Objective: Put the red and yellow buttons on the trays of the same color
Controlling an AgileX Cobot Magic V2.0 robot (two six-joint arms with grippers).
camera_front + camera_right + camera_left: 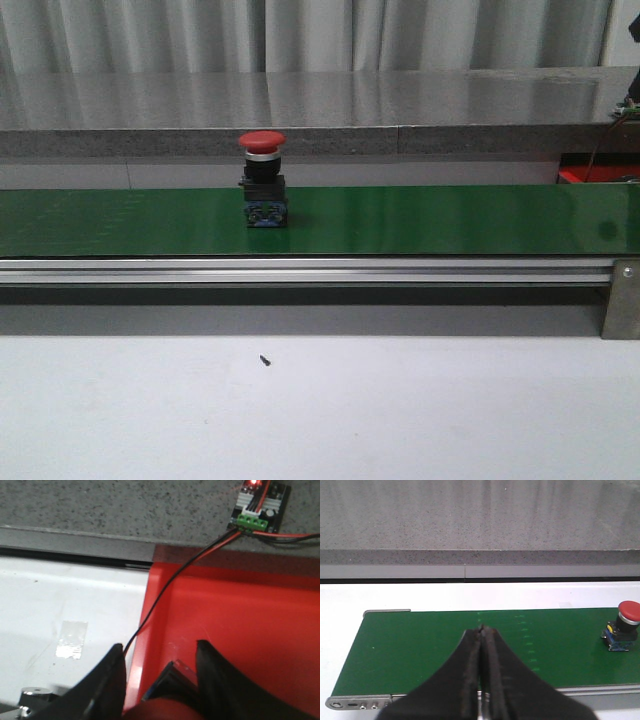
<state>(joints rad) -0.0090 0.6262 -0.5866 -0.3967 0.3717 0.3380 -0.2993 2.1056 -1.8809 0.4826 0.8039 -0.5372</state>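
A red button (262, 180) with a black and blue body stands upright on the green belt (420, 220); the left wrist view shows the same red button (625, 625) well off to one side of my left gripper (481, 628). That gripper is shut and empty above the belt (420, 650). My right gripper (160, 647) is shut on a second red button (172, 690), held over the red tray (240, 625) near its edge. The red tray (598, 175) shows at the far right of the front view. No yellow button or yellow tray is in view. Only a sliver of my right gripper shows in the front view.
A grey stone ledge (320, 110) runs behind the belt. An aluminium rail (300, 270) fronts the belt, with white table (320, 410) before it. A small circuit board (260, 505) lies on the ledge, and its black and red wires (170, 587) cross the tray edge.
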